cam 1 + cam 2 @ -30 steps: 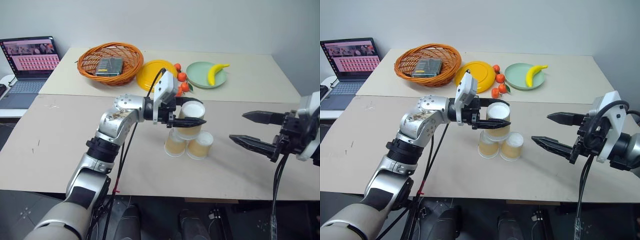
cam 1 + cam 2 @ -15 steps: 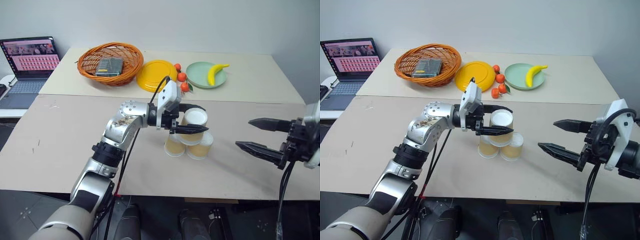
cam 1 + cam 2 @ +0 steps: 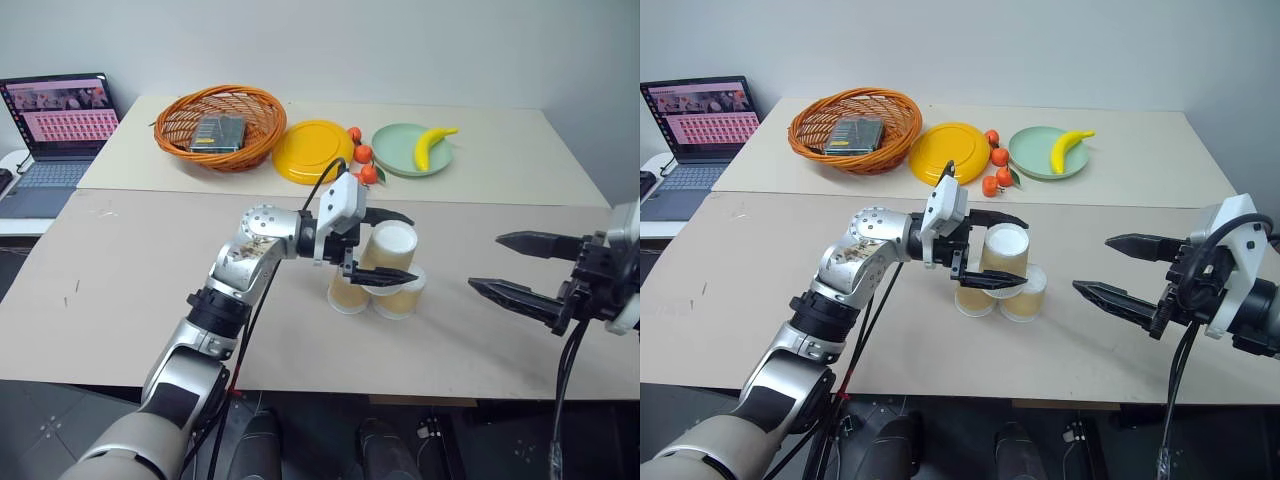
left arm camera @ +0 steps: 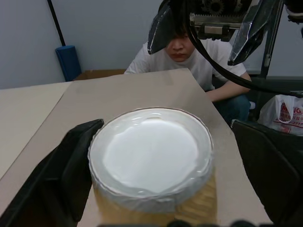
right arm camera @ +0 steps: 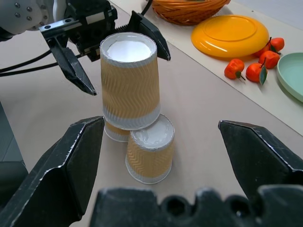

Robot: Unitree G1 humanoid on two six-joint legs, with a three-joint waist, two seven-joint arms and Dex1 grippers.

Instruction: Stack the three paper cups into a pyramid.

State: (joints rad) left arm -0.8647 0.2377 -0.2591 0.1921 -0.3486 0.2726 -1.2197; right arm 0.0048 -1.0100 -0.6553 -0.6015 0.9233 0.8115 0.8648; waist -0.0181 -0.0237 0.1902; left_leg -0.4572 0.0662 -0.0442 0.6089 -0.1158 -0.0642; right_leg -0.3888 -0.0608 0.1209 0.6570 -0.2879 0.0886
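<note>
Bare table is seen around the pyramid, its near edge at six o'clock. The top cup is set on the two lower cups. The left gripper is now spread around it, one finger touching, having pinched it a second ago. The right gripper is spread at three o'clock, well apart.

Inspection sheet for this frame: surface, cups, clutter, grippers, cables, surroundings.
Surface: beige table, bare near the cups.
Job's things: top cup upside down on two bottom cups.
Clutter: basket, yellow plate, oranges, banana on green plate.
Grippers: left gripper open around the top cup; right gripper open, apart.
Cables: black cable along left arm.
Surroundings: laptop; a person seated opposite.
</note>
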